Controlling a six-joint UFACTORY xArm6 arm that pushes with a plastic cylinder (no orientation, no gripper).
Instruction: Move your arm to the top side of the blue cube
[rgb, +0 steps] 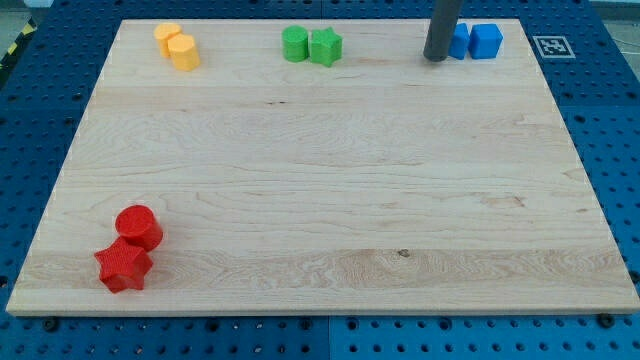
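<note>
Nearest you, at about seven o'clock on the pale wooden table (320, 200), a red star-shaped block (122, 266) touches a red cylinder block (139, 226) just above it. Toward eleven o'clock you see two yellow-orange blocks (178, 46) pressed together, their shapes hard to make out. At twelve o'clock a green rounded block (295, 44) touches a green star block (325, 46). Up at one o'clock sits the blue cube (487, 40), with a second blue block (458, 42) against its nine o'clock side, partly hidden by the dark rod. My tip (436, 58) rests at that second block's nine o'clock edge. You have no claw on this rod, so none shows.
</note>
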